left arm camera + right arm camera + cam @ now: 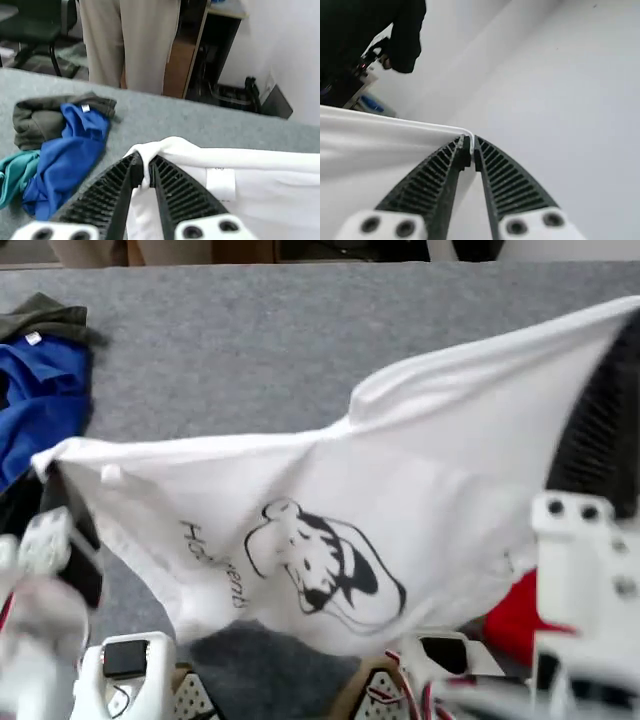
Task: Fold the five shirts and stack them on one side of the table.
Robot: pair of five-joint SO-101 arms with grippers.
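Note:
A white shirt (pixel 330 520) with a black chef print hangs stretched in the air above the grey table (pixel 250 330). My left gripper (pixel 146 165) is shut on one corner of the white shirt (pixel 260 185), at the left in the high view (pixel 50 465). My right gripper (pixel 471 145) is shut on the opposite edge of the white shirt (pixel 370 150), raised high at the right (pixel 630 315). A blue shirt (pixel 35 400) (pixel 70 155), a dark olive shirt (pixel 45 315) (pixel 45 112) and a teal shirt (pixel 12 172) lie crumpled at the table's left.
Something red (pixel 520 625) lies under the hanging shirt near the front right. The arm bases (pixel 130 675) stand along the front edge. Bare grey table stretches across the back. A person's legs (pixel 130 40) stand behind the table.

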